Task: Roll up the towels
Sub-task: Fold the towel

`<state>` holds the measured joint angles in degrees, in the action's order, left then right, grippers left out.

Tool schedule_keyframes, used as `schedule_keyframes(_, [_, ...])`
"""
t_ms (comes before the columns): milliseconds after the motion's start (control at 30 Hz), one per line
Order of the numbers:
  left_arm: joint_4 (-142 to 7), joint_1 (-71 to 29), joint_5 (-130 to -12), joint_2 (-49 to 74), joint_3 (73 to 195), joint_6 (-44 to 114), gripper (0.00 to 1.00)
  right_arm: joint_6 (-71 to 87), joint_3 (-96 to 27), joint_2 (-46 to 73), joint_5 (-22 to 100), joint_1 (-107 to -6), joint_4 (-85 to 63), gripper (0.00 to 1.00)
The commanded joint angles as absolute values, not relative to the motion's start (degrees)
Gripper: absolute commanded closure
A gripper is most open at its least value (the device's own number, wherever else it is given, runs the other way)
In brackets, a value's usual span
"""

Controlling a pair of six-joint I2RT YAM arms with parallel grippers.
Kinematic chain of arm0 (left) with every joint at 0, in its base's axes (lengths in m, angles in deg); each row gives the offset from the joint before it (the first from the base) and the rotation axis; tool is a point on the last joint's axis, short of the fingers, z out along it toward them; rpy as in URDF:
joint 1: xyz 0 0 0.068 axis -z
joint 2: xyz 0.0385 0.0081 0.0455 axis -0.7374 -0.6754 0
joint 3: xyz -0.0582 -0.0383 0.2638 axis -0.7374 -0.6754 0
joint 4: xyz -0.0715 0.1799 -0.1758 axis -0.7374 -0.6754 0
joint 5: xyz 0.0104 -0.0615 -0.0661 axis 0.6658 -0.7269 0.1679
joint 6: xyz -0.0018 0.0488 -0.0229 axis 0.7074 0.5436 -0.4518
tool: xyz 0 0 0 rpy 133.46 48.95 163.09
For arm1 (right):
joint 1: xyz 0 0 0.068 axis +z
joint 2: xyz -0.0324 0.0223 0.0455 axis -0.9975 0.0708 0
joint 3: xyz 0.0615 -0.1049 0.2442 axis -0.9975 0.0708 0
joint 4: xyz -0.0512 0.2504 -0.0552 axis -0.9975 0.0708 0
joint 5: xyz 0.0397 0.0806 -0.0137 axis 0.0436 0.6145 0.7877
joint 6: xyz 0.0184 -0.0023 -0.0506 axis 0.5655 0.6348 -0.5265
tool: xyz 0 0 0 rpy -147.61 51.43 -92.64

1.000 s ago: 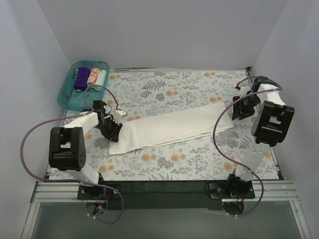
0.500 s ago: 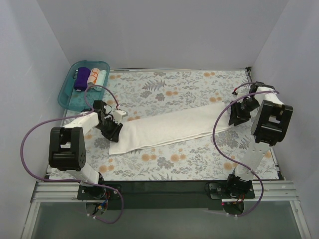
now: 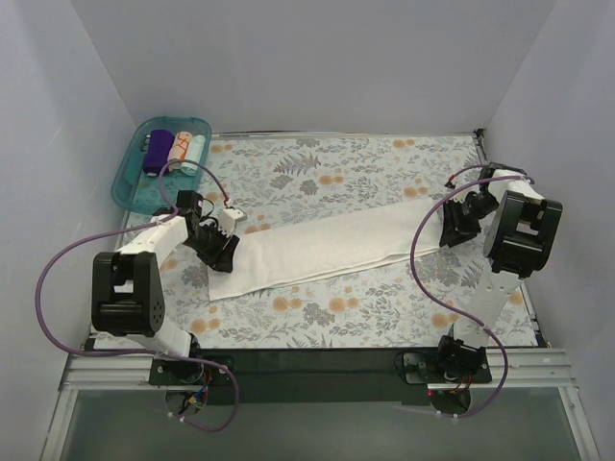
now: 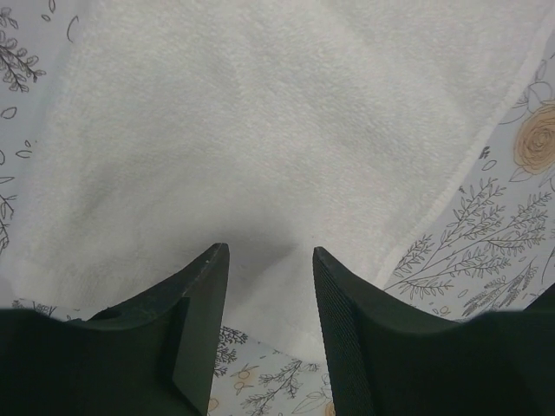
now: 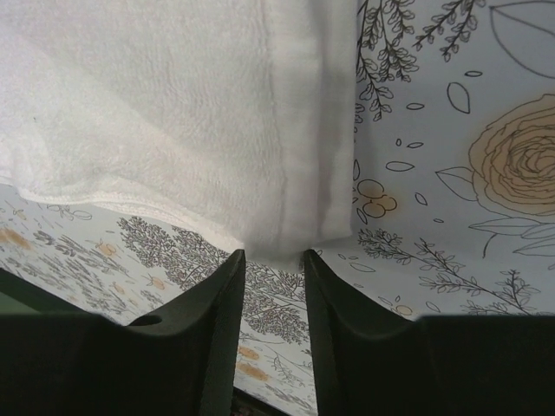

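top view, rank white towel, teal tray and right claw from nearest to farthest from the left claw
1. white towel, right under the left claw
2. teal tray, back left corner
3. right claw, far right, at the towel's other end

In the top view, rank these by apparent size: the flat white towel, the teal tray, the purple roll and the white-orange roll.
1. white towel, by far the largest.
2. teal tray.
3. purple roll, only slightly bigger than the next.
4. white-orange roll. It is close to the purple one, so the last two places are not certain.
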<state>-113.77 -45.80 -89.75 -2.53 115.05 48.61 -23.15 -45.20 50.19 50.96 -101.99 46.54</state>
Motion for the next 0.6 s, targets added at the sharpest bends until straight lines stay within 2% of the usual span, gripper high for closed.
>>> schedule_keyframes(0, [-114.4,-46.1,-94.4,2.5,117.4,50.5,0.59,-23.3,-44.9,50.7,51.8,-102.0,47.0,0.64])
schedule_keyframes(67, [-115.3,-46.3,-95.0,3.0,118.1,51.0,0.58,-23.1,-45.1,50.4,51.1,-102.1,46.6,0.60])
schedule_keyframes(233, [-116.9,-46.3,-98.0,4.7,119.6,53.0,0.57,-22.7,-45.2,50.2,51.1,-102.1,46.1,0.60])
schedule_keyframes(333, [-117.7,-46.3,-98.4,6.9,119.2,57.0,0.55,-22.6,-45.2,50.3,52.6,-102.0,46.3,0.80])
schedule_keyframes(367, [-118.4,-46.3,-98.3,7.8,118.9,58.5,0.32,-22.5,-45.4,49.9,53.0,-102.1,46.4,0.92])
schedule_keyframes(400, [-118.7,-46.3,-98.1,8.7,117.8,62.7,0.31,-22.5,-45.4,49.6,53.5,-102.1,46.7,0.97])
schedule_keyframes(467, [-119.8,-46.3,-97.0,12.4,116.3,67.6,0.29,-22.4,-46.0,48.6,55.0,-102.0,47.1,0.99])
schedule_keyframes(500, [-119.9,-46.3,-96.4,13.7,114.3,70.4,0.14,-22.4,-46.3,48.3,55.4,-102.0,47.7,0.99])
schedule_keyframes(567, [-120.5,-46.1,-93.5,16.7,112.4,77.5,0.13,-22.5,-46.8,47.6,56.6,-102.1,48.3,0.99])
